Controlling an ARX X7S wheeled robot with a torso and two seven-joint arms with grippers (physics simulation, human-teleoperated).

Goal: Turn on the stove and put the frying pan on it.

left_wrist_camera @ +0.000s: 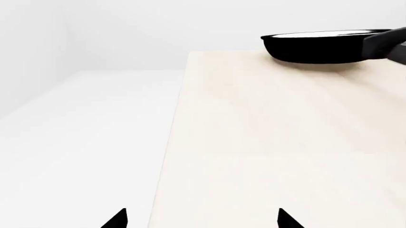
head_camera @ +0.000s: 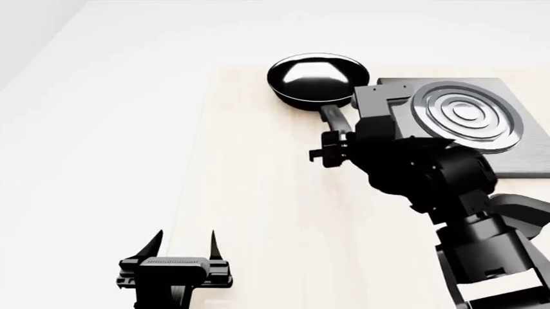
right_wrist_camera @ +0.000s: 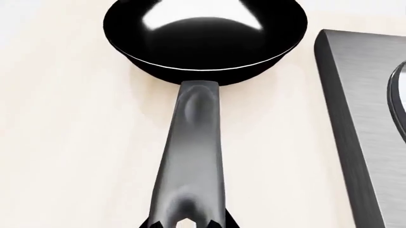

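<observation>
The frying pan [head_camera: 318, 78] is round, glossy black and sits on the pale wooden table; its long handle [right_wrist_camera: 193, 156] points back toward me. My right gripper [head_camera: 330, 150] is at the handle's near end. Its two fingertips press against both sides of the handle, so the right gripper [right_wrist_camera: 190, 223] is shut on it. The stove [head_camera: 516, 161], a dark grey slab with raised silver rings [head_camera: 467, 114], lies just right of the pan. Its knob is hidden. My left gripper [head_camera: 185, 238] hangs open and empty over the table's near left edge, far from the pan [left_wrist_camera: 317, 47].
The table [head_camera: 257, 212] has its left edge [left_wrist_camera: 168, 142] running under my left gripper [left_wrist_camera: 201, 218], with white floor beyond it. My right arm [head_camera: 429, 174] covers the stove's near left corner. The stove's side wall [right_wrist_camera: 355, 123] stands a short gap from the handle.
</observation>
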